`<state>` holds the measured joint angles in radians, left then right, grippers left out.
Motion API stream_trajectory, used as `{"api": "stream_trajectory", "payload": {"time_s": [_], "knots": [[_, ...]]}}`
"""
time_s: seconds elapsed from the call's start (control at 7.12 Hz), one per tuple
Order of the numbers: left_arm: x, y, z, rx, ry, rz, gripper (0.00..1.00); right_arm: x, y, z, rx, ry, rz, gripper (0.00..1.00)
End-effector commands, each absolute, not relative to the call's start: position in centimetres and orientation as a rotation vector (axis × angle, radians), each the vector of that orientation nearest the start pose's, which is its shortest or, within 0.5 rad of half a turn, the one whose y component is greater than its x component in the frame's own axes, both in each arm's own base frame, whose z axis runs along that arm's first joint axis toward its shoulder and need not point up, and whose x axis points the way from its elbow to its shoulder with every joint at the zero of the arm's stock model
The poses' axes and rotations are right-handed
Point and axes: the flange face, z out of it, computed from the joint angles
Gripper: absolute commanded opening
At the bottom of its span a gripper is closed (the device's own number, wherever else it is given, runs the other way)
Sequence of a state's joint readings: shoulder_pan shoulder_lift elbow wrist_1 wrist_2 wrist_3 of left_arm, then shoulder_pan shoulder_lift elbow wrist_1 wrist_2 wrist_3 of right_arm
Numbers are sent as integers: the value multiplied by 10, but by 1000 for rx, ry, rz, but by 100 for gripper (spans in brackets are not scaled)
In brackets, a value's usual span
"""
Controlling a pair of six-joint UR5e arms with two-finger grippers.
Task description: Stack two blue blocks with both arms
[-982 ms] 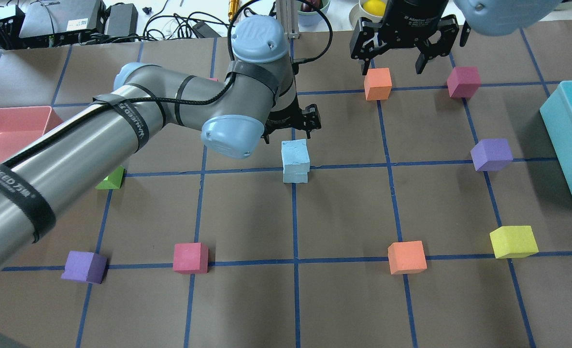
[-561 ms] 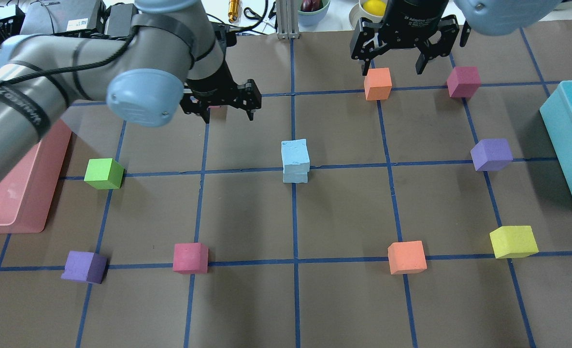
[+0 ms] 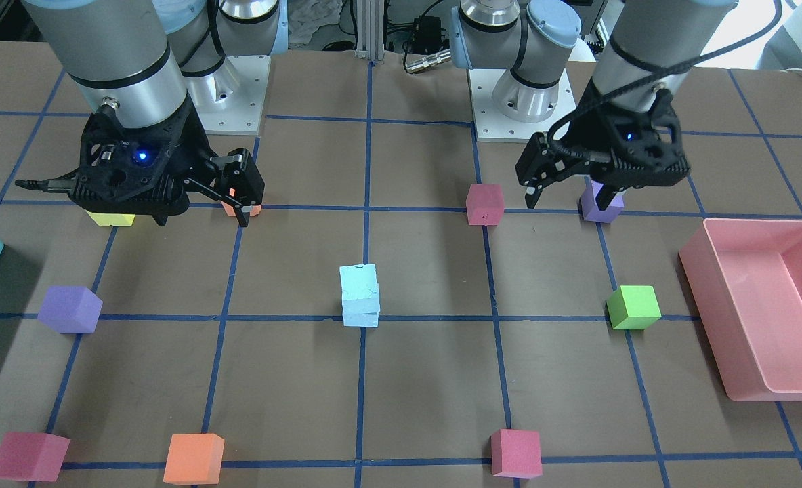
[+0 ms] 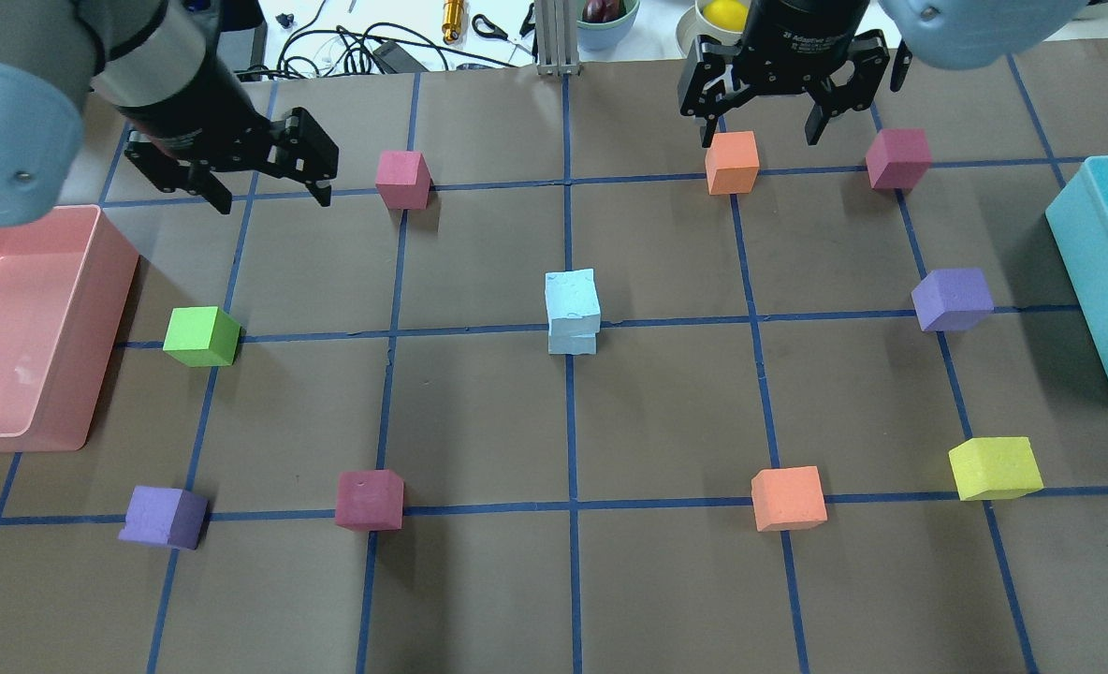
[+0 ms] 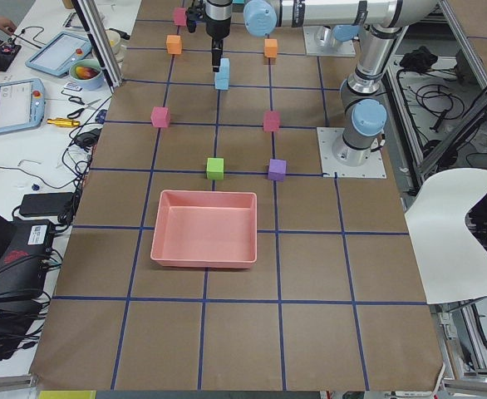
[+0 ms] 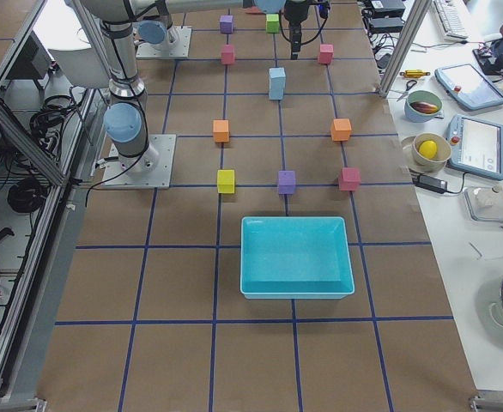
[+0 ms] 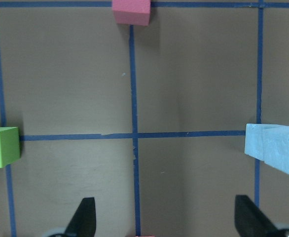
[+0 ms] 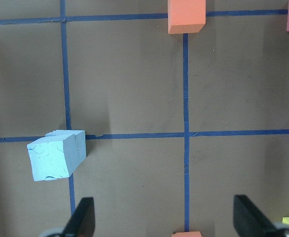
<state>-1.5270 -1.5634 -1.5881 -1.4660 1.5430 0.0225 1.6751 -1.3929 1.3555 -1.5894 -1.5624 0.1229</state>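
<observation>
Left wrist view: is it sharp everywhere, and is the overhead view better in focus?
Left wrist view: soft; the left gripper shows only dark, blurred fingertips at the bottom, and the blue blocks are cut by the right edge. Overhead view: table sharp, left arm's near joint cap looks soft.

The blue blocks (image 4: 572, 314) sit mid-frame for the overhead camera, which looks forward and down from behind the robot (image 3: 517, 41). The front camera faces back at them from across the table (image 3: 428, 379), steeply down. Two end cameras stand far off, looking along the table toward the blue blocks. Each wrist camera hangs high above the table, catching the blue blocks at its frame's edge.
</observation>
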Motion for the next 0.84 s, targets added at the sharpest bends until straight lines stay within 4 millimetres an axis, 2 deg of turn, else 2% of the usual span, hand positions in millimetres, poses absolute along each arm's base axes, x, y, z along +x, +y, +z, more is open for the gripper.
{"api": "stream_trajectory", "payload": {"time_s": [0.0, 0.28, 0.7], "knots": [[-112, -487, 510, -51, 3158, -163, 100, 193, -555, 501, 28, 3125, -84, 100], [-104, -486, 512, -55, 3097, -162, 100, 193, -555, 501, 28, 3125, -84, 100], [-105, -488, 513, -58, 3096, -167, 100, 193, -555, 501, 28, 3125, -82, 100]]}}
